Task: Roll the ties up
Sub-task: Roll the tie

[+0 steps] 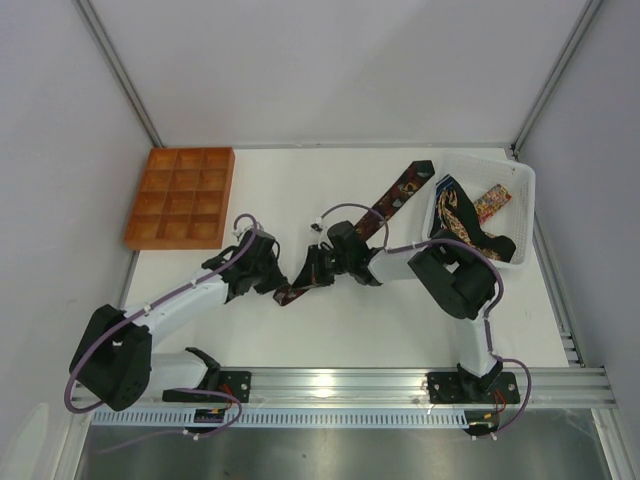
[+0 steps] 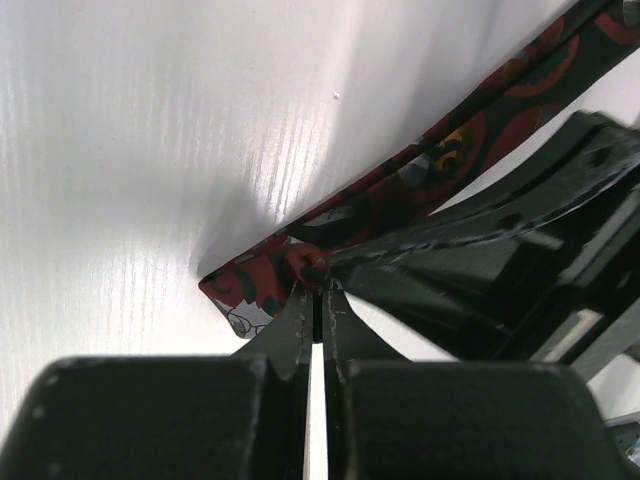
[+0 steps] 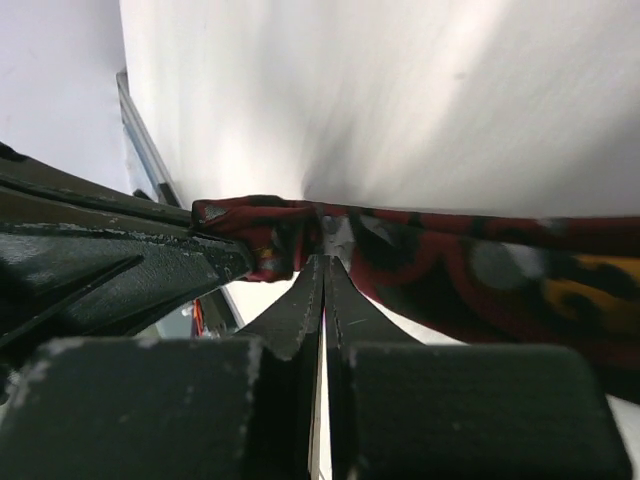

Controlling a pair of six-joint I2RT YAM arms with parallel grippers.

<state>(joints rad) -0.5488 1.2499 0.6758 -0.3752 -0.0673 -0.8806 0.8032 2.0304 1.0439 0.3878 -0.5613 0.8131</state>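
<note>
The left hand (image 2: 318, 287) clenches, and the shut right hand (image 3: 322, 264) only touches, the narrow end of a red-and-black patterned tie (image 1: 404, 188), which stretches diagonally across the white tabletop (image 1: 400, 320). More ties (image 1: 460, 215) lie heaped in a clear bin (image 1: 529, 198) at far right

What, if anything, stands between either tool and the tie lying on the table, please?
Nothing visible does. The left tool is shut on the near end of the tie, and the shut right tool only rests against it. The clear bin and orange tray sit well aside.
</note>
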